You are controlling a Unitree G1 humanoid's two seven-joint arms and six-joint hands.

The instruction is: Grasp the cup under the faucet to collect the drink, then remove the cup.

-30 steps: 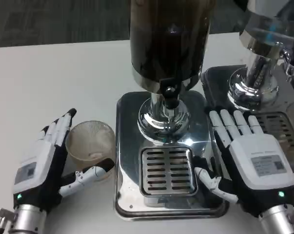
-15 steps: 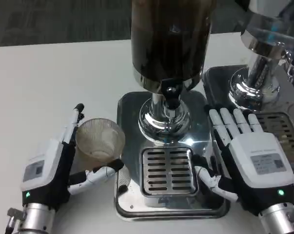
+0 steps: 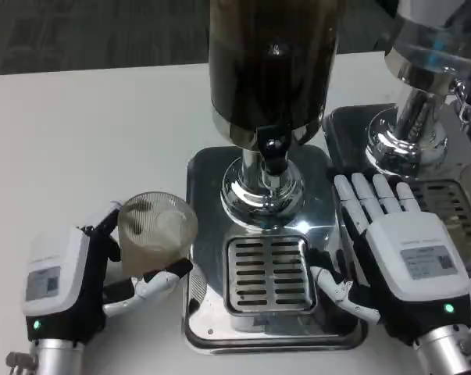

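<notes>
— Where did the job stand?
— The left hand (image 3: 59,285) gripped the ribbed plastic cup (image 3: 155,229) beside the drip tray (image 3: 265,277), short of the faucet (image 3: 272,156). Filling remained.
— The right hand (image 3: 403,262)?
— Fingers spread, holding nothing.

Drink dispenser (image 3: 270,86) center-back on its base tray (image 3: 204,176), faucet (image 3: 271,148) above drip grate (image 3: 267,273) at tray front. Cup (image 3: 156,230) on table (image 3: 79,133) just left of tray, w/ left hand (image 3: 67,285) around it. Right hand (image 3: 403,262) on tray's right edge. 2nd dispenser (image 3: 422,86) + its tray (image 3: 454,207) further right, behind right hand.
</notes>
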